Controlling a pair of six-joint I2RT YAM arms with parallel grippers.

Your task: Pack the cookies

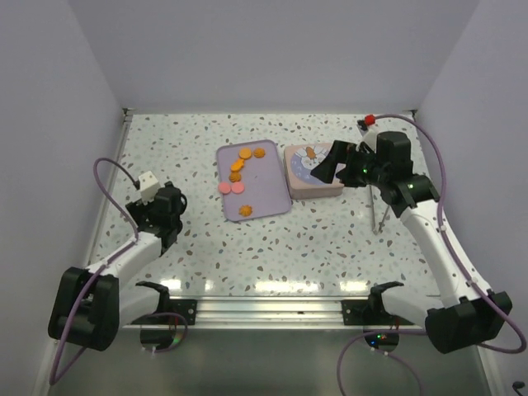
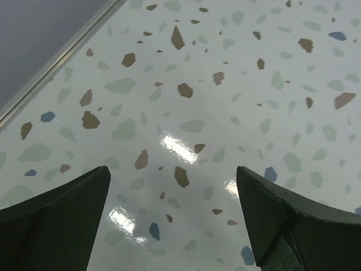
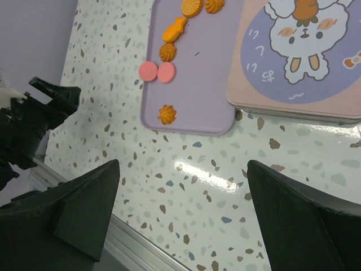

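Note:
Several cookies [image 1: 240, 171] lie on a lilac tray [image 1: 268, 194] at mid-table, mostly orange with two pink ones [image 1: 230, 188]. In the right wrist view the same cookies [image 3: 167, 114] show on the tray [image 3: 197, 90], the pink pair [image 3: 157, 71] near its left edge. A pink square tin [image 1: 312, 186] with a bunny lid [image 3: 299, 56] stands just right of the tray. My right gripper [image 1: 328, 162] hovers over the tin, open and empty [image 3: 181, 164]. My left gripper [image 1: 172, 216] is far left of the tray, open over bare table [image 2: 172, 169].
A thin metal rod [image 1: 378, 210] lies on the table right of the tin. The small white thing with a red plug is the right arm's wrist camera. Walls close the table on three sides. The left arm [image 3: 34, 118] shows in the right wrist view.

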